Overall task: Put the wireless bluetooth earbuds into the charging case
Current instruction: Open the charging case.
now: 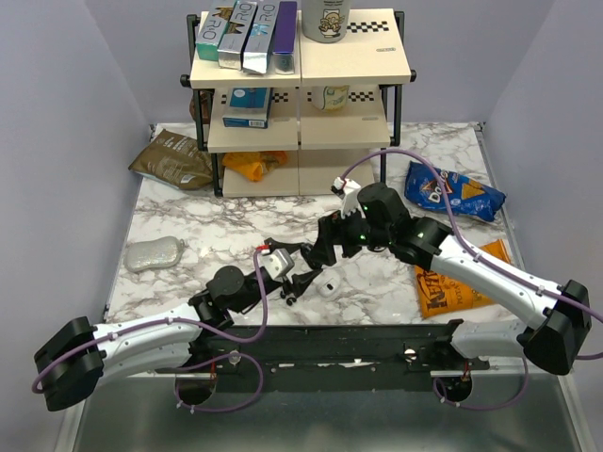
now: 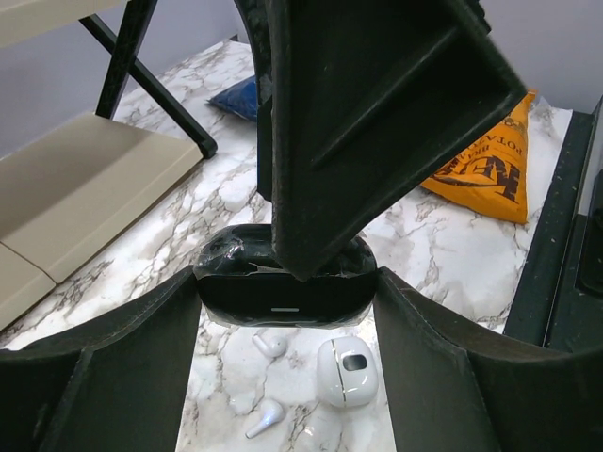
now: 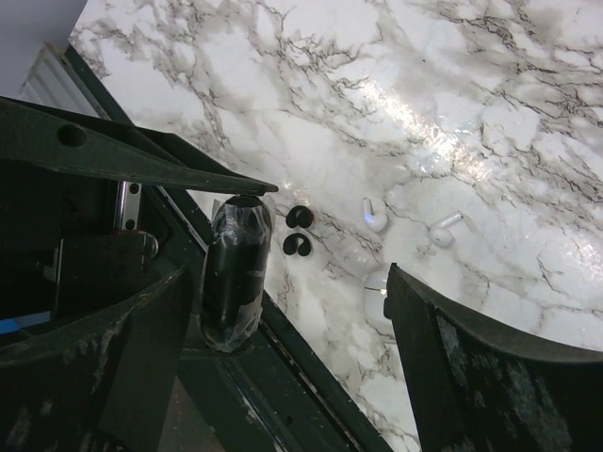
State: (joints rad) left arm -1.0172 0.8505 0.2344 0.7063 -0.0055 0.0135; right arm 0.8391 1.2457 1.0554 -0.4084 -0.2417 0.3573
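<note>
My left gripper point(image 2: 285, 287) is shut on the black charging case point(image 2: 283, 303), which is wrapped in clear film and held well above the marble. The case also shows edge-on in the right wrist view point(image 3: 234, 273). Two tiny black earbuds point(image 3: 300, 217) point(image 3: 297, 245) lie side by side on the marble below the case. My right gripper point(image 3: 287, 282) is open and hovers over the case and the buds. One of its fingers point(image 2: 377, 122) reaches down to the case's top. In the top view the two grippers meet, left point(image 1: 297, 275) and right point(image 1: 325, 247).
A white earbud case point(image 2: 346, 370) and two white stemmed earbuds point(image 2: 270, 345) point(image 2: 264, 417) lie near the black case. An orange chip bag point(image 1: 448, 287) lies to the right, a blue one point(image 1: 452, 193) behind it. A shelf rack point(image 1: 301, 104) stands at the back. The black front rail point(image 3: 311, 377) runs close by.
</note>
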